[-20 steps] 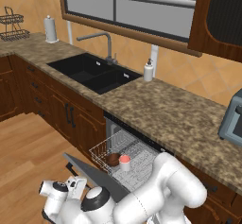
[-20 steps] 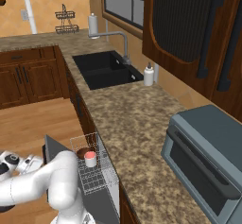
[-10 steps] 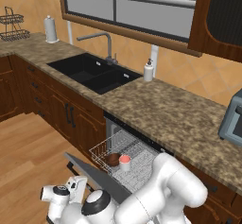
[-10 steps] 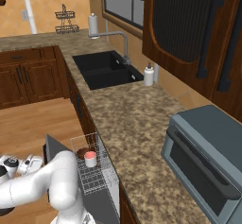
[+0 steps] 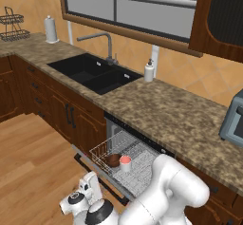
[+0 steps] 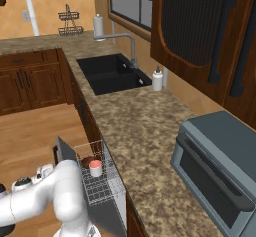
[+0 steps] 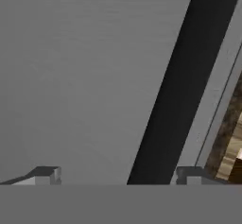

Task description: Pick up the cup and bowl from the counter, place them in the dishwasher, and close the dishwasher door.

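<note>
two round vessels, cup (image 5: 125, 162), bowl (image 5: 113, 160), white wire rack (image 5: 135, 164)

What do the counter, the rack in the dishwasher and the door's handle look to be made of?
Counter: polished stone, likely granite, judging by its speckled brown-grey surface. Rack: thin white wire, probably coated metal, seen as an open grid. Handle: matte black bar, plastic or painted metal; the look leaves that open.

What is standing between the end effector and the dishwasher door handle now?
Nothing visible. The open end effector faces the dishwasher door, with the black bar handle right ahead between its tips.
</note>
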